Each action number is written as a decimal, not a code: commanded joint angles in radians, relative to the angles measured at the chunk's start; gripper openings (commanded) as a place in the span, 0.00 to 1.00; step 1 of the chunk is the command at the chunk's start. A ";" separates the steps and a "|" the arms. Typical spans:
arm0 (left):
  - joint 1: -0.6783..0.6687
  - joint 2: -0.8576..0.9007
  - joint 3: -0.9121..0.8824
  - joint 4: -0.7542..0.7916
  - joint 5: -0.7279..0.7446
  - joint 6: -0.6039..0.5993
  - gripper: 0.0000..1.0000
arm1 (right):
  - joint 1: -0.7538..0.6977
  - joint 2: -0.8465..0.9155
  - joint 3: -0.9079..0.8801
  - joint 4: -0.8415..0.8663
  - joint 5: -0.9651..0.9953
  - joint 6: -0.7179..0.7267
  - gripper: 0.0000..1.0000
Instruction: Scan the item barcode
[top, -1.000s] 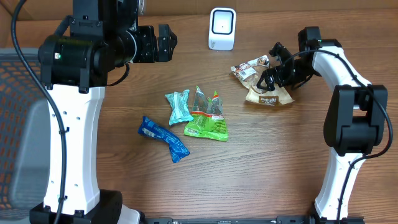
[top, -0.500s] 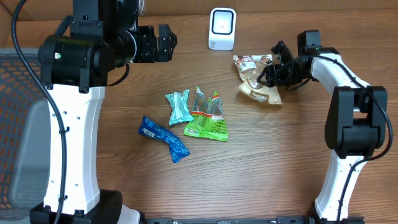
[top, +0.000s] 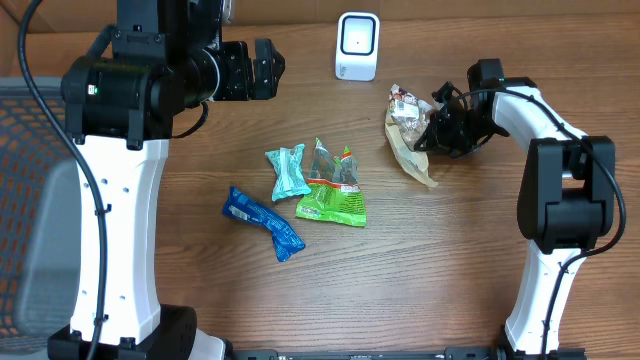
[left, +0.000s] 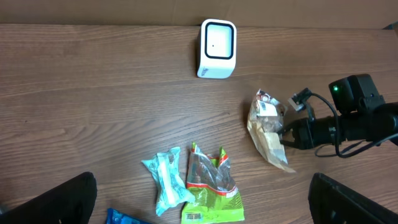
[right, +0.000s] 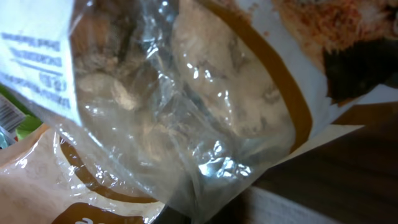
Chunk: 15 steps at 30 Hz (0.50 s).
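The white barcode scanner (top: 357, 45) stands at the table's back edge, also in the left wrist view (left: 216, 48). Right of it, my right gripper (top: 441, 130) is shut on a crinkled clear-and-tan snack bag (top: 408, 135), which lies on the table, its white label end toward the scanner. That bag (right: 205, 106) fills the right wrist view and hides the fingers; from the left wrist it shows as a tan pouch (left: 268, 127). My left gripper (top: 266, 68) hovers high at the back left, open and holding nothing.
A teal packet (top: 288, 172), a green bag (top: 335, 192) and a blue packet (top: 263, 222) lie together mid-table. The right arm's base (top: 555, 300) stands at the front right, the left arm's column (top: 115, 200) at the left.
The right gripper closed on the snack bag, which has turned on the table. The left arm has not moved.
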 joint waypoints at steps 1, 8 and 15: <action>-0.001 0.002 -0.002 0.000 -0.002 0.019 1.00 | -0.005 -0.068 0.019 -0.018 0.097 0.015 0.04; -0.001 0.002 -0.002 0.000 -0.002 0.019 1.00 | 0.108 -0.288 0.019 -0.048 0.435 0.121 0.04; -0.001 0.002 -0.002 0.000 -0.002 0.019 1.00 | 0.244 -0.500 0.019 -0.036 0.545 0.119 0.04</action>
